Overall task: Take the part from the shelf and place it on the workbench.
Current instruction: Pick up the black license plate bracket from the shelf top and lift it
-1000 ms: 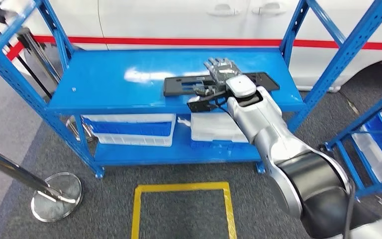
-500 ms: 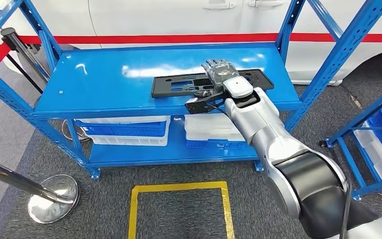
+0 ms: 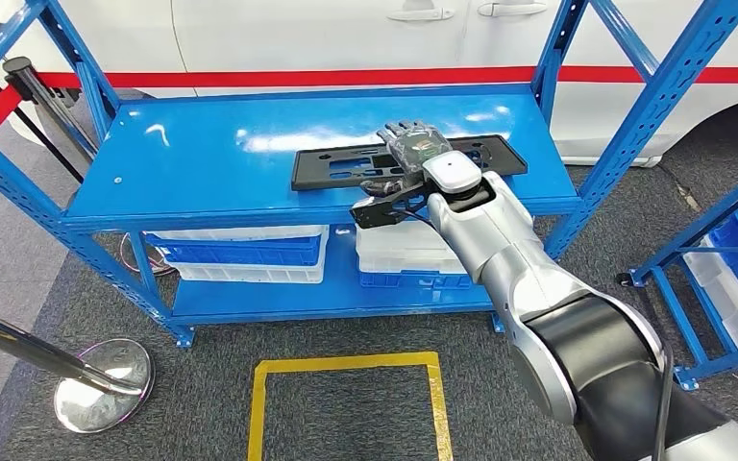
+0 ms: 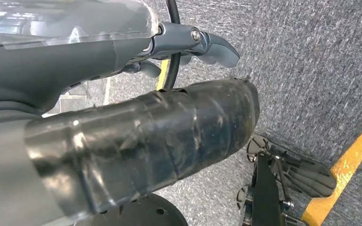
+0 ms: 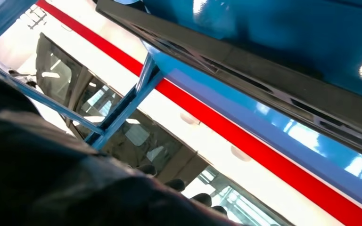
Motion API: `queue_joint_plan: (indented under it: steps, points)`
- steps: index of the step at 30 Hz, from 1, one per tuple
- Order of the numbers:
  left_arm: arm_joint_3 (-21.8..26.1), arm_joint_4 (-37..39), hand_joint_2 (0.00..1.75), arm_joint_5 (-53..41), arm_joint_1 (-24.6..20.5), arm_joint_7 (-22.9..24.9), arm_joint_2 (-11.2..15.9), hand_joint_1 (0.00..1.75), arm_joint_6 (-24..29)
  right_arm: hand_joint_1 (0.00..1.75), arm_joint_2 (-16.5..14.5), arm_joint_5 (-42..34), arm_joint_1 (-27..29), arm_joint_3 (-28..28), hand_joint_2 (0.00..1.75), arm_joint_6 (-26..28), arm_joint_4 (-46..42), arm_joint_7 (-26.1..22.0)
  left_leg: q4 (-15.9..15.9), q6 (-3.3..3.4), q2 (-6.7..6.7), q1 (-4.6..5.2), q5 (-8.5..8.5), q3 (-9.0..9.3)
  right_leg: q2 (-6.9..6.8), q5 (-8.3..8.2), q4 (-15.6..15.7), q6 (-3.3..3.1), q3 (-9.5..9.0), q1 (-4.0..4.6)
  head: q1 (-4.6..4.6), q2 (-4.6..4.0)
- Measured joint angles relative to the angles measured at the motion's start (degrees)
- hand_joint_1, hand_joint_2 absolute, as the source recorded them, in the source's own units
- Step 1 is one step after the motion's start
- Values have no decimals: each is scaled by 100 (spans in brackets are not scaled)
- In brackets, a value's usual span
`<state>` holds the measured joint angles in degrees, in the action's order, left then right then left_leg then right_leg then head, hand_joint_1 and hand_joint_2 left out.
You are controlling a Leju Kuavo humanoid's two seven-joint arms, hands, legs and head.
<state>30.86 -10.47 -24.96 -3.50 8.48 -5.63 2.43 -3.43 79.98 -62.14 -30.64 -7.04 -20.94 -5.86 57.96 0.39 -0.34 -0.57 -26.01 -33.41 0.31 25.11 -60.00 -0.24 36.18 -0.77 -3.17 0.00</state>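
Note:
The part (image 3: 336, 165) is a long flat black panel with cut-outs, lying on the top board of the blue shelf (image 3: 211, 154). My right hand (image 3: 408, 144) reaches over the shelf's front edge and rests on the middle of the part, fingers stretched flat across it. In the right wrist view the part's dark edge (image 5: 245, 70) runs across the blue board, seen from close and low. My left hand (image 4: 146, 94) hangs over the grey carpet with nothing in it.
White and blue bins (image 3: 250, 252) and a white box (image 3: 408, 248) sit on the lower shelf. A white car with a red stripe (image 3: 346, 48) stands behind. A second blue rack (image 3: 730, 259) is at the right, a barrier post base (image 3: 104, 382) and a yellow floor square (image 3: 346, 403) in front.
The whole view has shifted a little to the left as the camera moved. My right hand stays flat on the part, sliding slightly to the left along it.

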Motion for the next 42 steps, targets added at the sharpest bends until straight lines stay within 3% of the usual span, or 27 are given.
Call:
queue_joint_plan:
  steps: [1, 5, 21, 23, 25, 27, 29, 32, 33, 36, 37, 41, 42]
  points:
    - [4, 0, 0, -14, 0, -1, -1, 0, -3, 0, 0, -5, 15, 0, 0, 7, 0, -16, 3, -2, 0, 1, -1, 0, 0, 0, 2, 0, -4, 0, -1, 0]
    - [7, 1, 0, -92, 0, -1, -1, 0, 2, 0, 4, -11, 149, 0, 175, 70, 13, -51, 13, -8, -1, 3, -6, 1, -1, -2, 17, 4, -18, 0, -2, 0]
    - [7, 1, 0, -203, 6, 42, -1, 0, 42, 0, 73, -11, 403, -2, 175, 163, 94, 133, 19, 3, 0, 28, -14, -1, -1, -11, 47, 18, -33, -9, 0, 0]
    - [7, 1, 0, -204, 6, 42, -1, 0, 43, 0, 75, -11, 410, -2, 87, 166, 94, 133, 19, 3, 0, 28, -14, -1, -1, -11, 48, 18, -33, -12, -1, 0]
    - [7, 0, 0, -204, 7, 42, -2, 0, 42, 0, 78, -10, 415, -2, 87, 167, 94, 133, 19, 3, 0, 28, -14, -1, -1, -11, 48, 18, -33, -13, -1, 0]
    - [7, 1, 0, -210, 7, 42, -3, 0, 30, 0, 79, -9, 419, -2, 175, 167, 94, 133, 19, 3, 0, 27, -14, -1, -1, -11, 48, 18, -33, -13, -1, 0]
    - [7, 2, 0, -230, 7, 45, -5, 0, 17, 0, 79, -8, 420, -3, 175, 166, 94, 133, 19, 3, 0, 27, -14, -1, -1, -11, 48, 18, -34, -14, -1, 0]
    - [7, 1, 0, -263, 8, 60, -13, 0, 8, 0, 79, -5, 420, -24, 44, 164, 94, 131, 18, 3, 0, 27, -14, -1, -1, -11, 48, 18, -34, -14, -1, 0]
    - [7, 1, 0, -266, 8, 63, -16, 0, 3, 0, 79, -4, 420, -35, 44, 164, 94, 128, 18, 3, 0, 27, -14, -1, -1, -11, 48, 18, -34, -14, 0, 0]
    - [7, 1, 0, -272, 9, 60, -33, 0, -9, 0, 79, -3, 425, -56, 175, 164, 95, 131, 19, 3, 0, 27, -14, 0, -2, -11, 48, 18, -34, -14, -1, 0]
    - [7, 0, 0, -277, 9, 55, -42, 0, -13, 0, 79, -2, 427, -61, 175, 164, 96, 136, 19, 3, -1, 27, -14, 0, -2, -11, 48, 18, -34, -14, -1, 0]
    - [7, 0, 0, -302, 9, 37, -73, 0, -26, 0, 94, 0, 430, -107, 0, 166, 119, 146, 19, 3, 0, 27, -14, 0, -1, -11, 48, 18, -34, -14, -1, 0]
    - [7, 0, 0, -317, 10, 26, -80, 0, -27, 0, 101, 0, 430, -119, 0, 167, 125, 146, 19, 3, 0, 27, -14, 0, -1, -11, 48, 18, -34, -14, -1, 0]
